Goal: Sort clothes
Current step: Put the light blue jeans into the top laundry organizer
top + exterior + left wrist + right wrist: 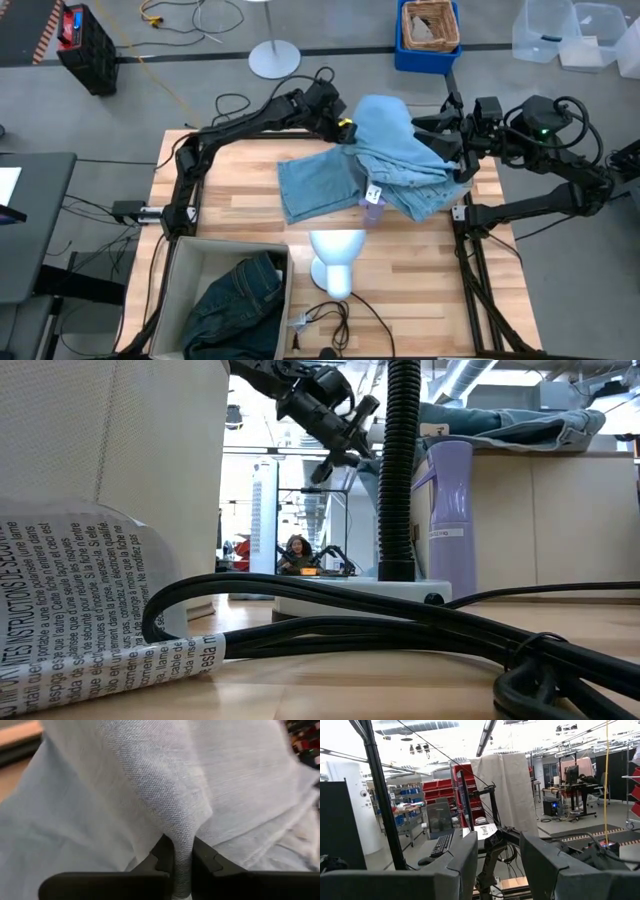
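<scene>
Pale blue garment (pixel 400 150): soft twill weave, crumpled in folds, lying heaped toward the far edge of the plank surface (pixel 420 290). We are seeing the left end effector (pixel 182 862) pinching a ridge of it, fingers nearly together. Dark jeans (pixel 235 305) are sitting bundled in the near-left bin (pixel 180 262). The right end effector (pixel 497 865) is hovering at the far right edge, fingers parted, empty.

Wooden table (pixel 240 225), pale blue garment (pixel 375 165), lilac bottle (pixel 374 207), white desk lamp (pixel 336 258), fabric bin (pixel 178 270)
</scene>
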